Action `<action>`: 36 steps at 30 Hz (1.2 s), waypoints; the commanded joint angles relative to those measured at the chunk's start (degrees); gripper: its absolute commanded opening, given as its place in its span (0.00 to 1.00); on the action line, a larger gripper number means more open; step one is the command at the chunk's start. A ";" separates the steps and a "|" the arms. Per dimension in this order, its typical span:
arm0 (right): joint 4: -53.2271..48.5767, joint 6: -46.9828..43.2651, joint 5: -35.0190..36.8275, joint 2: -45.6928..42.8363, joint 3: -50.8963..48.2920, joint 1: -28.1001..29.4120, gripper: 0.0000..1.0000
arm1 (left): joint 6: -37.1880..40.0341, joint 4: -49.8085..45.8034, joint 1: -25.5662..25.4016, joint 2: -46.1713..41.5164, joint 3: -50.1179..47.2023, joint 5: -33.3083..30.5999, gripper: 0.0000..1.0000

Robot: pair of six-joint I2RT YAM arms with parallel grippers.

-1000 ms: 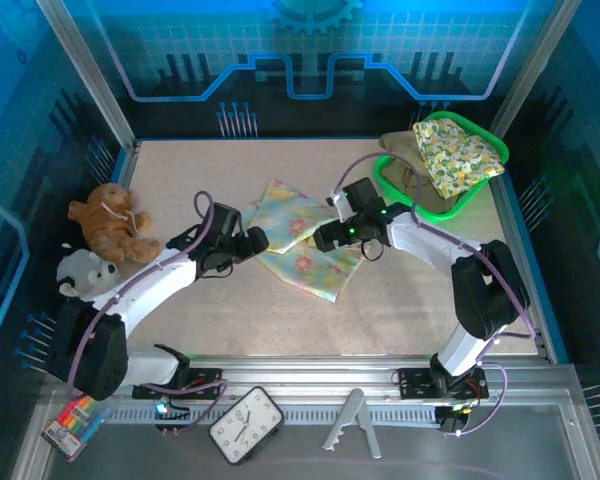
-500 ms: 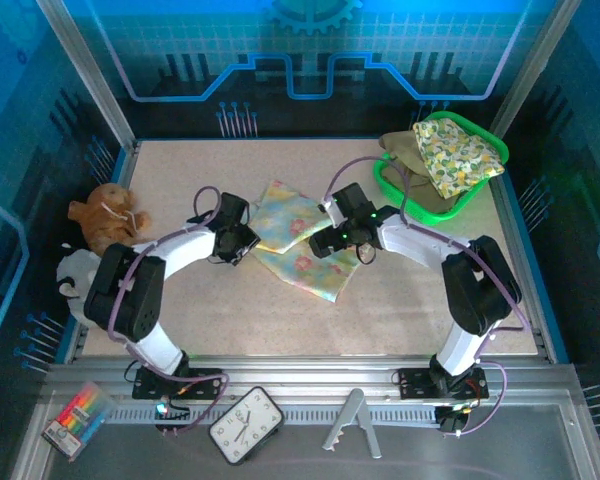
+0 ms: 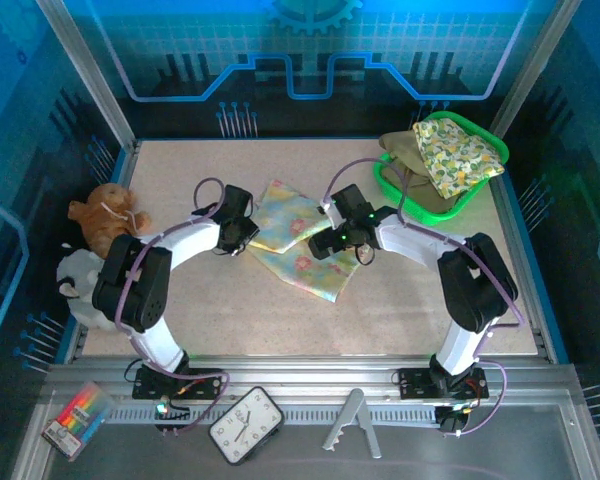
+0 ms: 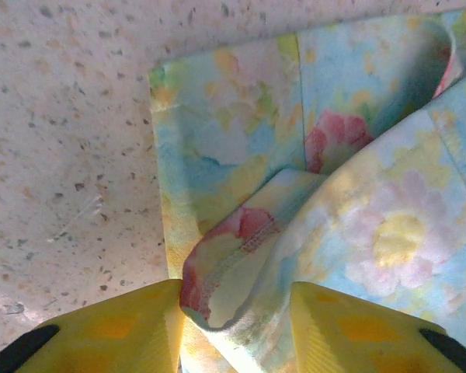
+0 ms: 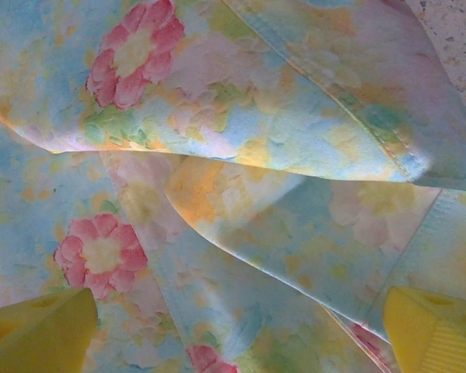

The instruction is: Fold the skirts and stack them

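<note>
The left claw [image 4: 234, 311] is still part open around a raised fold of the pastel floral skirt [image 3: 302, 245], which is lying crumpled in the middle of the counter [image 3: 180, 175]. The right claw [image 5: 233, 322] is hovering wide open just above the skirt's other side.

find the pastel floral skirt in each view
Top external: pastel floral skirt mid-table, between left gripper and right gripper.
Left wrist: skirt right of centre, a fold between the left gripper's fingers.
Right wrist: skirt centre, above the right gripper's fingers.
Shared landmark: speckled tabletop.
</note>
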 commanded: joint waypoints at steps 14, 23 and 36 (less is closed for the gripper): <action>1.01 1.11 -0.37 4.10 1.99 2.53 0.85 | 2.02 -1.90 0.19 3.63 5.82 -2.52 0.21; 2.04 9.20 7.43 11.19 6.87 4.25 0.72 | 2.89 -1.98 0.19 2.03 5.49 -2.97 0.00; 0.69 -8.69 -4.63 -6.22 -0.75 -1.60 0.00 | 11.43 -10.96 1.33 -17.37 2.80 -19.88 0.00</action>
